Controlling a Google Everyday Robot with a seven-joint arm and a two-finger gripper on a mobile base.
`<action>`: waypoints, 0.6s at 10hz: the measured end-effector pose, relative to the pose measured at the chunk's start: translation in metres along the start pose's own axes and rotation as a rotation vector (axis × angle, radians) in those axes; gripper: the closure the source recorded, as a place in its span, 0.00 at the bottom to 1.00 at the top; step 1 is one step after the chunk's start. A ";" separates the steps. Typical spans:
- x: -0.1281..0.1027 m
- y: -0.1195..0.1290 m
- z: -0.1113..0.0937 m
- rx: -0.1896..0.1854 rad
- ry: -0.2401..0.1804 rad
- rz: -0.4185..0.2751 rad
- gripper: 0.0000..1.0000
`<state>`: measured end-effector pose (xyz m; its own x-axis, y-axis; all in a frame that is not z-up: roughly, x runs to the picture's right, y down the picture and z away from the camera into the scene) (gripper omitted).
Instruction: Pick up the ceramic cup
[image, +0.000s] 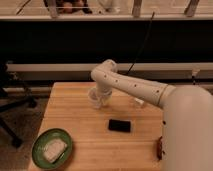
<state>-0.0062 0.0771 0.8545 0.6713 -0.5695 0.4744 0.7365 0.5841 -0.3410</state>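
Warm indoor light from overhead, overall dim, yellow-orange cast. Light-brown wooden table (85, 130) brightest area, evenly lit, faint sheen near 6 o'clock. Dark band behind table at 12 o'clock nearly black, detail lost. White robot arm (131, 86) shows soft highlights on top, shaded underside. Gripper (101, 96) at table's far edge, around small pale ceramic cup (96, 98), casting soft shadow there. Whole view soft, grainy; edges smeared, no sharp focus anywhere.
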 end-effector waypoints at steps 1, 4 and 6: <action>0.001 0.000 -0.002 0.009 0.004 0.000 0.86; 0.000 -0.004 -0.006 -0.011 0.005 -0.004 1.00; 0.002 -0.008 -0.029 0.000 0.010 -0.009 1.00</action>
<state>-0.0083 0.0541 0.8347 0.6655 -0.5806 0.4691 0.7425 0.5792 -0.3365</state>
